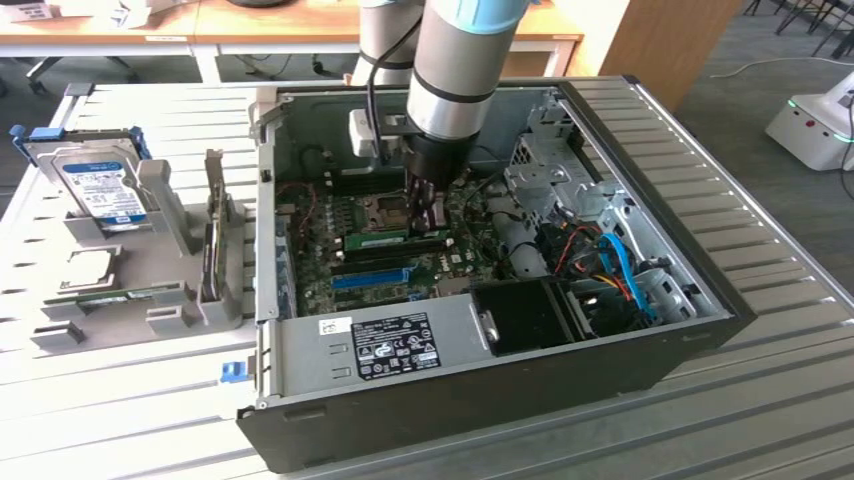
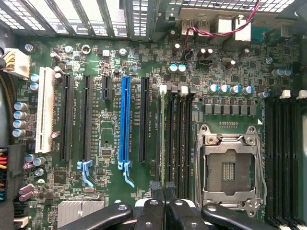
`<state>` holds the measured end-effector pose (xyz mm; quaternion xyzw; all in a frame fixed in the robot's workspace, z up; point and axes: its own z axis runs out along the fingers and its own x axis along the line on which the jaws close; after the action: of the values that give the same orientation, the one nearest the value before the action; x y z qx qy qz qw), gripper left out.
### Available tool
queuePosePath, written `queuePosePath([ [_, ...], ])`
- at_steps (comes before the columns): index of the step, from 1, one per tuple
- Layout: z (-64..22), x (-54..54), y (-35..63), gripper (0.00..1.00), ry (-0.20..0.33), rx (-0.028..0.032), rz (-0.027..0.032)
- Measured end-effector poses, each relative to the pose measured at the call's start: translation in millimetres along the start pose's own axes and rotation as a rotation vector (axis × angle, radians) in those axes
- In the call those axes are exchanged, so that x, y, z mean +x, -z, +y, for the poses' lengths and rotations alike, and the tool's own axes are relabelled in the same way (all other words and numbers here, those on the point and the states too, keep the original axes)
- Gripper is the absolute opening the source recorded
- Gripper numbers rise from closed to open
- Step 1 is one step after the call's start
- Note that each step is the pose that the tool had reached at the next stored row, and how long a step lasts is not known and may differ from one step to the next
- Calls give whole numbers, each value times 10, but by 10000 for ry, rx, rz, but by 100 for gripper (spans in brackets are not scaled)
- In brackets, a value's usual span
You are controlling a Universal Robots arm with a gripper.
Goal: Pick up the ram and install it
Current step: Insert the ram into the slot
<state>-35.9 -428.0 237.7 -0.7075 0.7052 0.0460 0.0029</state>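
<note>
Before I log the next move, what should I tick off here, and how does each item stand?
1. The ram stands on edge in a board slot: ok.
2. The fingers are shut and sit at the ram's end: ok.
3. The fingers actually clamp the ram: cannot tell.
4. The ram is fully seated with its clips latched: cannot tell.
5. The neighbouring slots are free: ok.
6. The red wire lies clear of the ram: ok.
</note>
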Motion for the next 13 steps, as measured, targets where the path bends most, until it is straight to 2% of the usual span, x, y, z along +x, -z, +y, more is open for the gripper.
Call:
queuePosePath([
  [5,-3,3,-40,12,1,2,0],
  [13,-3,3,-44,12,-50,6,-3],
])
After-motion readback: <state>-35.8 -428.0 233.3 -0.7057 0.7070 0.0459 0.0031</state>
